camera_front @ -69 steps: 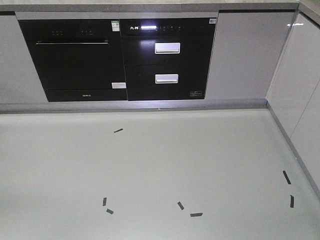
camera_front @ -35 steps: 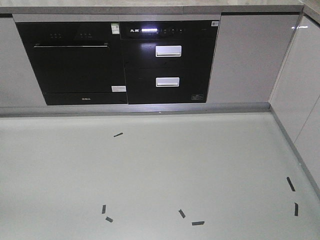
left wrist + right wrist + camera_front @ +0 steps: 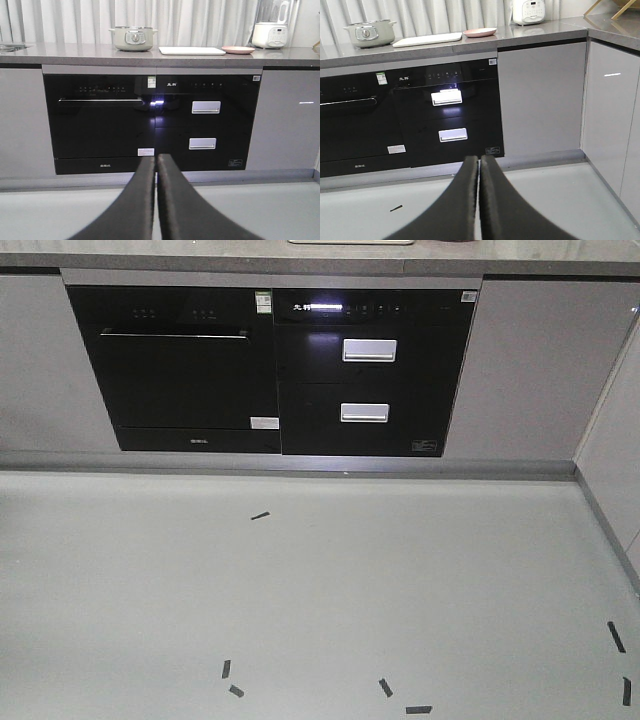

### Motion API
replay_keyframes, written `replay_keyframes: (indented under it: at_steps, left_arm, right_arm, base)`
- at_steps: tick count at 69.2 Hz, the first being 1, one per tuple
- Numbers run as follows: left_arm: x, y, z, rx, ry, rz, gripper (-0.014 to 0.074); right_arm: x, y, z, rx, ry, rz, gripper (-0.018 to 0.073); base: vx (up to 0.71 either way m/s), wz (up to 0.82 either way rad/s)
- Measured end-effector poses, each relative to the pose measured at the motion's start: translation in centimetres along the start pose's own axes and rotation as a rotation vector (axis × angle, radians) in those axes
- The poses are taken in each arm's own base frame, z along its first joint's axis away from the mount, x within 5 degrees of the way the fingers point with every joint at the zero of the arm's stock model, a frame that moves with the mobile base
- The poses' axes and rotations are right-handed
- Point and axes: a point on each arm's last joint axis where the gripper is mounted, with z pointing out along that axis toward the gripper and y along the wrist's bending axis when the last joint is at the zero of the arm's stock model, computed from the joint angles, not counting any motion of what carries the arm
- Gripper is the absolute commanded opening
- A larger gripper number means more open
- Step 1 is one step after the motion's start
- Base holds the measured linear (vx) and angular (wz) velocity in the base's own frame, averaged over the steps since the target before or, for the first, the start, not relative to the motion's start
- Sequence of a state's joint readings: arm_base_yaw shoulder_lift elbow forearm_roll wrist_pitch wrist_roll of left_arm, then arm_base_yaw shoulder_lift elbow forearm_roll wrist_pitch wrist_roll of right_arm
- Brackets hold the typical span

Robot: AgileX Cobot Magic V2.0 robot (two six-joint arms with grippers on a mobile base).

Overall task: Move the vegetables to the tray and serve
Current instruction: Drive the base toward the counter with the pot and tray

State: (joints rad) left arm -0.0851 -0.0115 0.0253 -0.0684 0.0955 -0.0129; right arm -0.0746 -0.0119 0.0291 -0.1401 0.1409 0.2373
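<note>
Fingers closed and carrying nothing, aimed at the far tabletop.
The left fingers and right fingers, smooth black tapering blades, are pressed together, probably for travel. Well beyond and above their tips, the flat, glossy cream tray lies on grey stone beside a round pink plate. No vegetables can be made out.

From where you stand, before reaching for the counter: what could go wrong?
1. The tray lies between the pot and the pink plate, close to the plate; a reach could bump either.
2. No vegetables show from this low angle, so the pick target is unconfirmed.
3. The left gripper and right gripper are both shut; they must open first.
</note>
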Motion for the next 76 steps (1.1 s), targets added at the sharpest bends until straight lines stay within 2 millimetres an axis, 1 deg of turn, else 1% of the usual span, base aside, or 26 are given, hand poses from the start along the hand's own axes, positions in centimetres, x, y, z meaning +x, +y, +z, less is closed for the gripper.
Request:
replay_keyframes:
  at_steps: [76]
  left_arm:
    - [0.00,0.00,0.00,0.000,0.000,0.000,-0.0006]
  right_arm:
    - [0.00,0.00,0.00,0.000,0.000,0.000,-0.0003]
  base:
    - [0.14,-0.04]
